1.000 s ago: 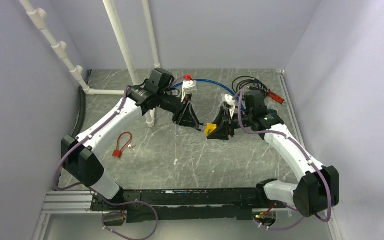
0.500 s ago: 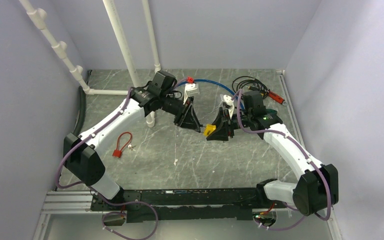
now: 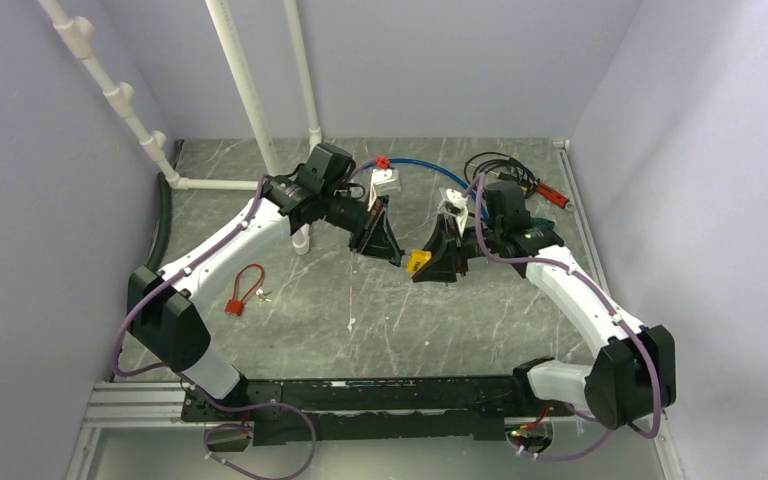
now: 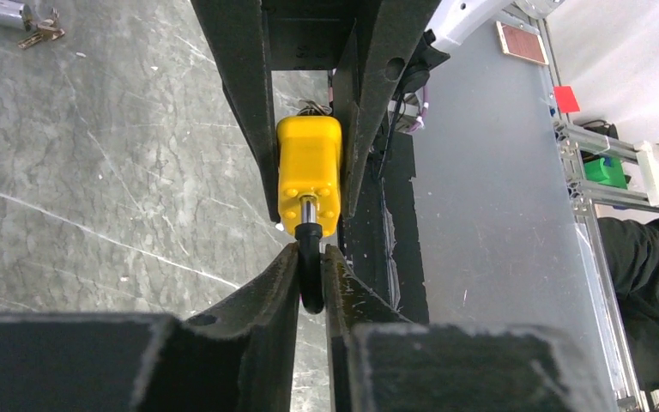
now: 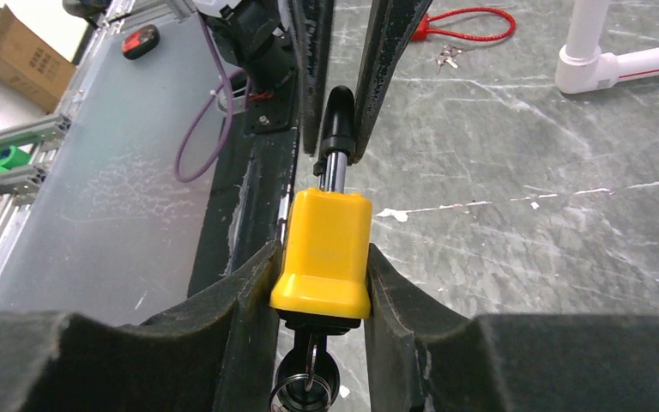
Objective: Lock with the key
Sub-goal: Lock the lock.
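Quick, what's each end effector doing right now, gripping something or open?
Left end effector: closed on the padlock's black shackle.
Right end effector: closed on the yellow padlock body.

padlock [image 5: 324, 249]: glossy yellow plastic | shackle [image 5: 335, 176]: probably metal | table [image 5: 523, 154]: matt, marbled

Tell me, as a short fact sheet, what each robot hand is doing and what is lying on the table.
Left side: left gripper pinches the black loop of the yellow padlock
Right side: right gripper clamps the padlock's body
Key: stuck in the padlock's underside, ring hanging
On the table: red cable lock, small keys beside it
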Available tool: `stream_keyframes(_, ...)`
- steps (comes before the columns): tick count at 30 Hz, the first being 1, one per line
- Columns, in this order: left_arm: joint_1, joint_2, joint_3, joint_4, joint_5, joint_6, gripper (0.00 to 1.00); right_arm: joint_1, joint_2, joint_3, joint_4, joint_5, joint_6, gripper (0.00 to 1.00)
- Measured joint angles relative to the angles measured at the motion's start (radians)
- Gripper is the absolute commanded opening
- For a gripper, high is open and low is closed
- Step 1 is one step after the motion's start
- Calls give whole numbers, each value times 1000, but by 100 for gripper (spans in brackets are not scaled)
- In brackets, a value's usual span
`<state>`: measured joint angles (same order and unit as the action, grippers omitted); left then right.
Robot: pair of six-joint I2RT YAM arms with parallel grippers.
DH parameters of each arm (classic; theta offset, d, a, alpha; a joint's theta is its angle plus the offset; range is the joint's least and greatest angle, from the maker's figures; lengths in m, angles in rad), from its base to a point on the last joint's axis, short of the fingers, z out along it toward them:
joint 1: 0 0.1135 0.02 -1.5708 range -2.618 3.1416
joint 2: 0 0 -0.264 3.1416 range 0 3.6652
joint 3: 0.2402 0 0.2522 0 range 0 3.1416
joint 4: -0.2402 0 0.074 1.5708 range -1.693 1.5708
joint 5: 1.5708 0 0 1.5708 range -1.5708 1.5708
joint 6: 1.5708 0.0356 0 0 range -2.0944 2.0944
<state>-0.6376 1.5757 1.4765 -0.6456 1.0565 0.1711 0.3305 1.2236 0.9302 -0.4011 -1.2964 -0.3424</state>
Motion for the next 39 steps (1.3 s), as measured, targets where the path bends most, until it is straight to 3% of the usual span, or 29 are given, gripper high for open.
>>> stream_keyframes(2,0,0,0,3,-2,1,1,0,3,0,5,-11,11,1)
stream_keyframes(3,0,0,0,4,-2,-2,0,0,5,0,7,-14,16,8)
stream_keyframes(7,4,0,0,8,1,-11,0,-2,8,0,24,-16,57,56)
stream_keyframes(9,14,0,-2,19,11,-37,0,-6,8,0,64,-19,103,70)
stream_keyframes(12,35,0,-22,59,24,-104,0,-30,8,0,159,-17,171,81)
stream_keyframes(17,90,0,-47,145,43,-256,0,-48,8,-5,298,8,304,90)
stream_keyframes(23,101,0,-47,220,50,-355,0,-47,8,-51,467,70,511,94)
stream_keyframes(30,100,0,-30,291,54,-447,0,-47,19,-53,583,12,543,83)
stream_keyframes(39,109,4,-23,499,74,-642,0,-48,67,-64,985,5,785,51)
